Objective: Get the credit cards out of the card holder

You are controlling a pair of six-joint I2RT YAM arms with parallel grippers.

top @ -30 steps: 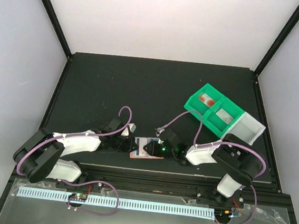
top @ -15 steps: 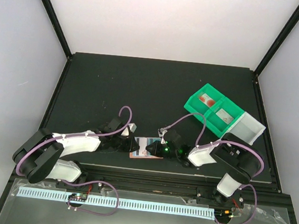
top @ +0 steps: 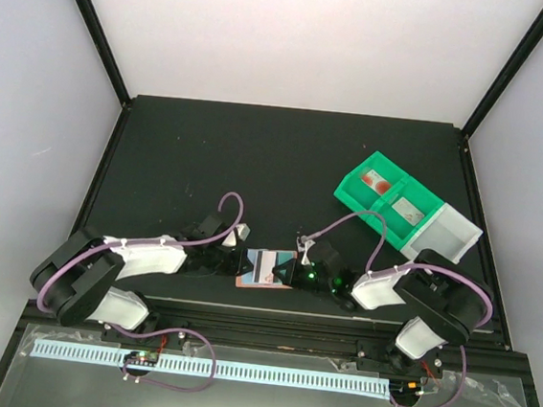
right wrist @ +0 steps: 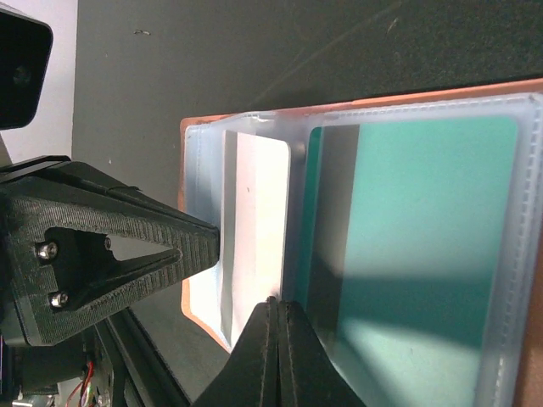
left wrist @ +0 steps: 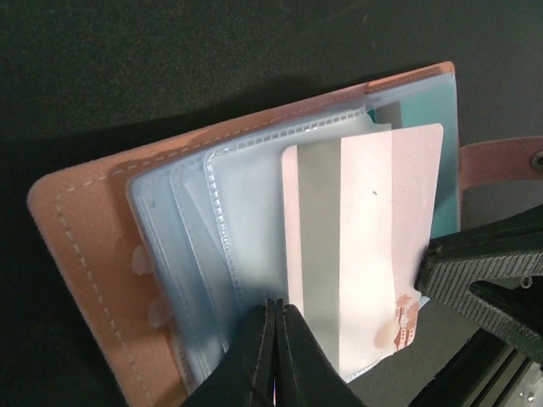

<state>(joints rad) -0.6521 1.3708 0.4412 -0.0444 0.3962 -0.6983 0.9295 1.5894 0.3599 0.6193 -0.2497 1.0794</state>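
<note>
Right gripper (right wrist: 277,307) drew back rightward; arm low.

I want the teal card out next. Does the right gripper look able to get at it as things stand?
Probably not yet. The right gripper looks shut on the edge of the pale card, and the teal card seems to sit fully inside its clear sleeve, with no edge exposed to pinch.
</note>
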